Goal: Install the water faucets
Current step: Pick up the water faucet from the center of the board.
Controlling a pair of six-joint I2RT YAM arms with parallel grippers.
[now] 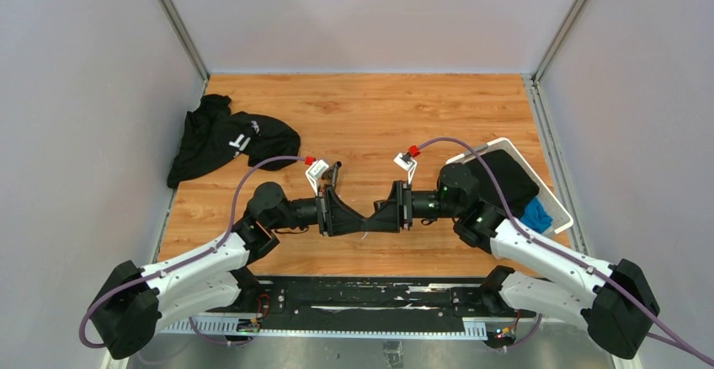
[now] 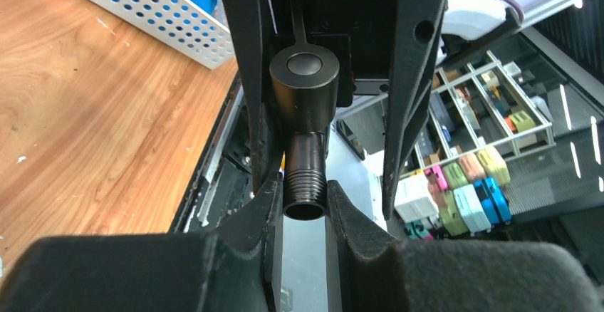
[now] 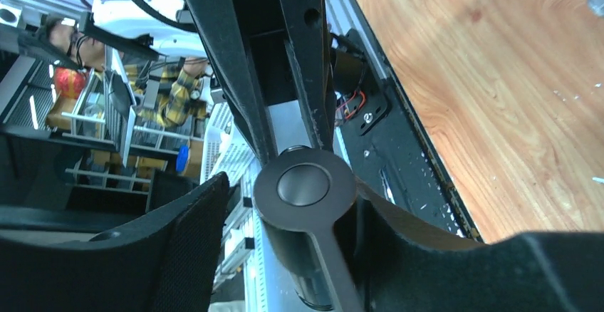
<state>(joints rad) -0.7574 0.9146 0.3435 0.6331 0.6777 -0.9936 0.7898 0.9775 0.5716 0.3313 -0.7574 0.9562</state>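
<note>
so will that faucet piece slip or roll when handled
The faucet looks like rigid metal, probably stiff and heavy for its size. Its round body could roll. The smooth finish may slip, though the left gripper grips its threads.

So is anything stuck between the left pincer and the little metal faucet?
No, nothing visible is. The left pincer is shut directly on the threaded pipe stub of the small dark-grey metal faucet. The right pincer stands open around the faucet's round cap.
</note>
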